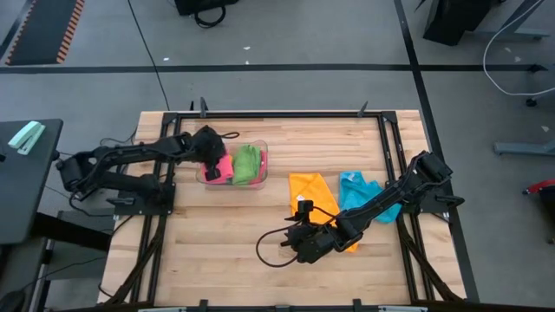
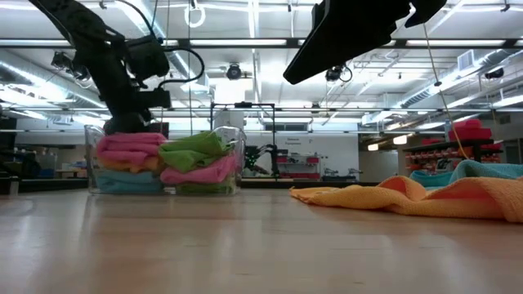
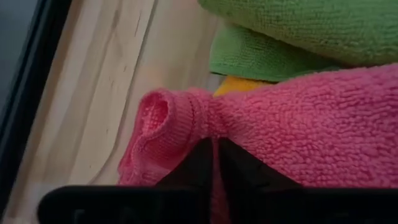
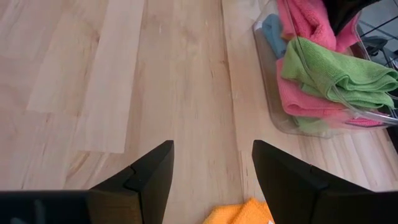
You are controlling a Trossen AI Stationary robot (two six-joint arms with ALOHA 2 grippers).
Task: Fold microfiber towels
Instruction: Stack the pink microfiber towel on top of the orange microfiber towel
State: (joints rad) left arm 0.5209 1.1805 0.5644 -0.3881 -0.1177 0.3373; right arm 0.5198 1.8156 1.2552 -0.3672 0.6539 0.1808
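While the left hand reaches into the clear plastic bin in the upper left of the high view, its two dark fingers are pinched together on a bunched fold of the fuzzy pink microfiber towel, as its wrist view shows. In that bin the pink towel lies beside a crumpled green microfiber towel, and the low view shows more folded cloths stacked under them, pink, green and pale blue. The right hand hangs over the light wooden bench in the lower middle of the high view, its fingers partly open with nothing between them. Just beside it, right of centre, a loose orange-yellow microfiber towel lies rumpled on the bench, touching a turquoise-blue microfiber towel further right, partly under the right arm
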